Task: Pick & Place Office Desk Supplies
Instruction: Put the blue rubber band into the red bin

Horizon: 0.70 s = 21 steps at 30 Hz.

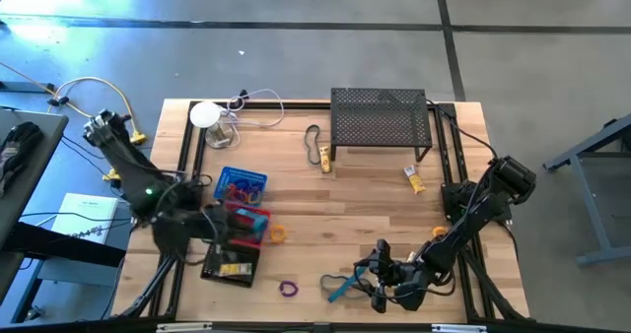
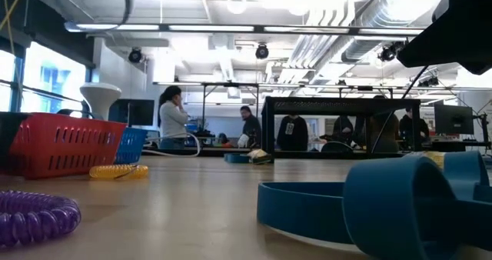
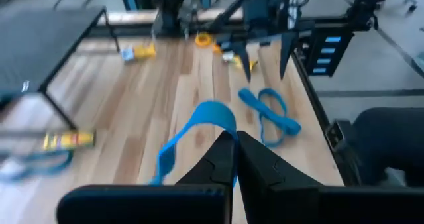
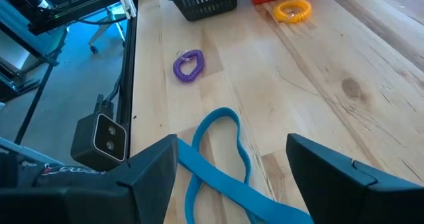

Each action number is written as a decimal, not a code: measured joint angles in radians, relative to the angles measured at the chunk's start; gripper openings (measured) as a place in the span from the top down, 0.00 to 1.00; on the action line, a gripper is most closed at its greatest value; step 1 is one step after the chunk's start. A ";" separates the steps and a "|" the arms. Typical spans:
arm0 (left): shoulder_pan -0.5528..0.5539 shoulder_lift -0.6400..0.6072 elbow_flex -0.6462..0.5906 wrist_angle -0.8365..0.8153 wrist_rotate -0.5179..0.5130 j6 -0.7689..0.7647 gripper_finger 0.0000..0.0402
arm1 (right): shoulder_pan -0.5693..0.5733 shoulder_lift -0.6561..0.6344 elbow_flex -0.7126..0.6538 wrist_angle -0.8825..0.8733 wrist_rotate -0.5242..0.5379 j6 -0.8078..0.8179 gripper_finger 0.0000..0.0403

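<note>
My left gripper (image 3: 235, 159) is shut on a blue elastic loop (image 3: 199, 118), and in the high view it sits over the red basket (image 1: 248, 221). My right gripper (image 4: 232, 177) is open near the table's near edge (image 1: 375, 279). Its fingers stand on either side of a second blue loop (image 4: 218, 128) that lies flat on the wood (image 1: 340, 289). A purple ring (image 1: 288, 288) and an orange ring (image 1: 278, 233) lie on the table. Yellow-and-white tubes (image 1: 325, 161) (image 1: 415, 180) lie by the shelf. A dark loop (image 1: 313, 139) lies beside the shelf. My left gripper pinches the blue loop's band (image 3: 224, 122) between its two shut fingers, right at their free ends. The fingers point toward the table's right side, slanting down. The band arches out past them and hangs down on one side (image 3: 164, 166), lifted clear of the table.
The black mesh shelf (image 1: 381, 121) stands at the far edge. A white round device with a cable (image 1: 205, 114) stands at the far left. Blue (image 1: 241, 186), red and black (image 1: 231, 261) baskets cluster at the left. Bare wood lies in the table's middle.
</note>
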 joint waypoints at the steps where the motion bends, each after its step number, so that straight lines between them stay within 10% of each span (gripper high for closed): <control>1: -0.013 -0.013 0.000 -0.045 0.000 -0.047 1.00 | -0.002 0.000 0.000 0.000 0.000 0.000 0.33; 11: -0.069 -0.033 0.000 -0.555 0.161 -0.539 1.00 | -0.003 0.000 0.000 -0.002 0.000 0.000 0.33; 21: -0.069 0.042 0.000 -0.626 0.186 -0.652 1.00 | -0.003 0.000 0.000 -0.006 0.000 0.000 0.33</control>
